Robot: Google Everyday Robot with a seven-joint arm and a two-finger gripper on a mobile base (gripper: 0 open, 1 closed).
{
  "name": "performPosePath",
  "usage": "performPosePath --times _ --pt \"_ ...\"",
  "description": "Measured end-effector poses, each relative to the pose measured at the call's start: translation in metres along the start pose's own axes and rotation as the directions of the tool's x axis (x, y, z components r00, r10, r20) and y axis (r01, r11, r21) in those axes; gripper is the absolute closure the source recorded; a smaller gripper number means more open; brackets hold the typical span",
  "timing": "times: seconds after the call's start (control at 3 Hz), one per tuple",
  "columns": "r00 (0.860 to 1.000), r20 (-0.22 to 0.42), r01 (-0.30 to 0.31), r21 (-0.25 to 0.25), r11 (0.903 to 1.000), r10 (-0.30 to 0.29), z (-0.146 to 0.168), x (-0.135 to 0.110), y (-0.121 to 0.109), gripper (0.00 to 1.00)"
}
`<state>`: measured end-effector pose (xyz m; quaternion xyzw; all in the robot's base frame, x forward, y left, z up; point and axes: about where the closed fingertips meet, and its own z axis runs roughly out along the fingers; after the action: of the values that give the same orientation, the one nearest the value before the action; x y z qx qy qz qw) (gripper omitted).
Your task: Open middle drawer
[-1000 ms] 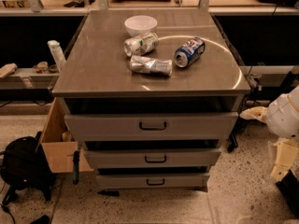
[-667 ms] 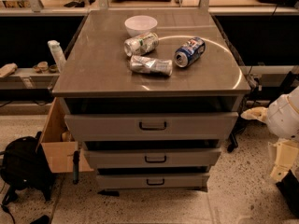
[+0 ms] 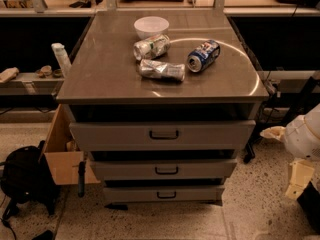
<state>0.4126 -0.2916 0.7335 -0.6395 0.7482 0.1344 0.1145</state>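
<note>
Three grey drawers are stacked beneath the worktop [image 3: 100, 69]. The middle drawer [image 3: 210, 170] sits between the tallest-fronted drawer [image 3: 210, 135] above it and the slimmest drawer [image 3: 200, 194] below it, and appears shut. Its black loop handle [image 3: 166, 170] is centred on the front panel, long axis horizontal.

The gripper [image 3: 299, 178] hangs to the right of the middle drawer, well apart from it and at about its height, against the frame edge. Probably only part of it shows, but it is open.

Judgement: the handle lies leftward of the gripper and the drawer front faces the camera. The coming move therefore calls for a reach left and round to the front before any outward pull.

A white bowl [image 3: 151, 26] and a blue can [image 3: 203, 55] rest above the middle drawer, clear of its travel.
</note>
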Motion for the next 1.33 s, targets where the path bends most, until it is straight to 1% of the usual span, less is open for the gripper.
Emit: performPosePath --times 0.33,0.67,1.0,1.33 --pt "1.000 0.010 -0.010 -0.008 0.9999 0.010 0.016 0.010 -0.006 0.00" --pt "1.000 0.021 -0.010 -0.027 0.9996 0.011 0.032 0.015 -0.015 0.00" --pt "0.999 0.033 -0.003 -0.047 0.9989 0.005 0.045 0.015 -0.024 0.00" --pt "0.999 0.047 0.020 -0.082 0.9965 -0.017 0.059 0.006 -0.034 0.00"
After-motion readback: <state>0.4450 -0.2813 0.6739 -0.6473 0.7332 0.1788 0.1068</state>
